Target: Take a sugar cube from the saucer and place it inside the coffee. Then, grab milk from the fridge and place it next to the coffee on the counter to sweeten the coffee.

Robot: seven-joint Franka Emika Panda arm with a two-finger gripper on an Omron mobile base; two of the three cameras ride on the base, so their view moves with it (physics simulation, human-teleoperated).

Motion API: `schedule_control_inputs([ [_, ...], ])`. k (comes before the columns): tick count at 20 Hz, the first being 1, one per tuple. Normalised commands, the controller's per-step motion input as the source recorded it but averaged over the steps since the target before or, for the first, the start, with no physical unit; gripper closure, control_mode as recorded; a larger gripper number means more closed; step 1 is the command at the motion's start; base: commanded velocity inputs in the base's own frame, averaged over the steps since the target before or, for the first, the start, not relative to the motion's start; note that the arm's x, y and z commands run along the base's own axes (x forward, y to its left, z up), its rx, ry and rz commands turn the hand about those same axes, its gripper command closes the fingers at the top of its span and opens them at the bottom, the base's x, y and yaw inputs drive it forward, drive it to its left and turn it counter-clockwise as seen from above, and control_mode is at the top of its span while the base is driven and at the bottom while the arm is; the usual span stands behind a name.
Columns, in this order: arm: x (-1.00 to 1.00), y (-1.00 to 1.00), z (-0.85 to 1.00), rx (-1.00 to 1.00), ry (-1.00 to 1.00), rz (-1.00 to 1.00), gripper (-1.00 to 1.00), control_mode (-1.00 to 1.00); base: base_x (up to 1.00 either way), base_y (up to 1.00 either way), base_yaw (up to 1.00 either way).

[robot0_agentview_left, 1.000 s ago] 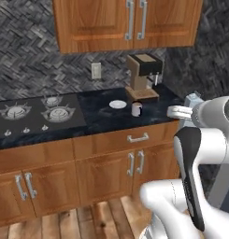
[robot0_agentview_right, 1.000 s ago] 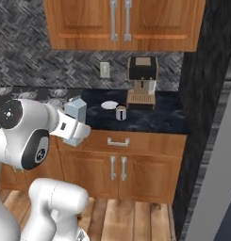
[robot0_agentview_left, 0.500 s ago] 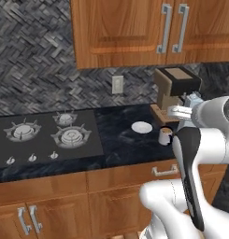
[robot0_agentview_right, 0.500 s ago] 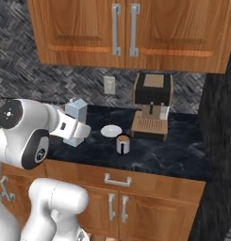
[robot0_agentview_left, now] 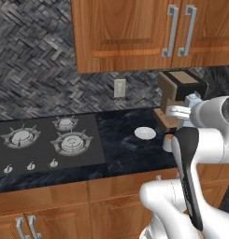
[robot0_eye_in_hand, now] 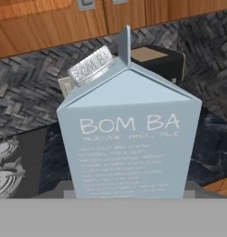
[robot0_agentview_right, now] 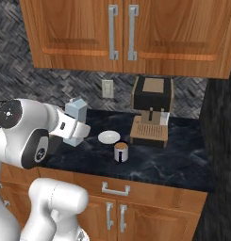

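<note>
The pincer (robot0_agentview_right: 75, 123) holds the milk (robot0_agentview_right: 77, 111) upright above the counter (robot0_agentview_right: 183, 162), its jaws closed on the carton's lower sides. The milk is to the left of the saucer (robot0_agentview_right: 109, 137). The coffee (robot0_agentview_right: 120, 151) stands just in front of the saucer, near the coffee machine (robot0_agentview_right: 151, 110).

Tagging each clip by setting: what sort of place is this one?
A home-style kitchen, rendered in simulation. A gas stove is set into the black stone counter, wooden wall cabinets hang above, and a coffee machine stands against the herringbone backsplash.
</note>
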Motion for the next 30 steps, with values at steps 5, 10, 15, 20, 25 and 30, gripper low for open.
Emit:
schedule_control_inputs([
  [5, 0.00, 0.00, 0.00, 0.00, 0.00, 0.00, 1.00, 1.00, 0.00, 0.00, 0.00],
  [10, 0.03, -0.02, 0.00, 0.00, 0.00, 0.01, 1.00, -1.00, 0.00, 0.00, 0.00],
  [15, 0.09, -0.39, 0.00, 0.00, 0.05, 0.10, 1.00, -1.00, 0.00, 0.00, 0.00],
  [20, 0.02, -0.68, -0.11, 0.00, 0.02, 0.19, 1.00, -1.00, 0.00, 0.00, 0.00],
  [25, 0.00, -0.80, -0.31, 0.04, 0.01, 0.19, 1.00, -1.00, 0.00, 0.00, 0.00],
  [30, 0.03, -0.47, -0.25, 0.01, 0.00, 0.06, 1.00, -1.00, 0.00, 0.00, 0.00],
])
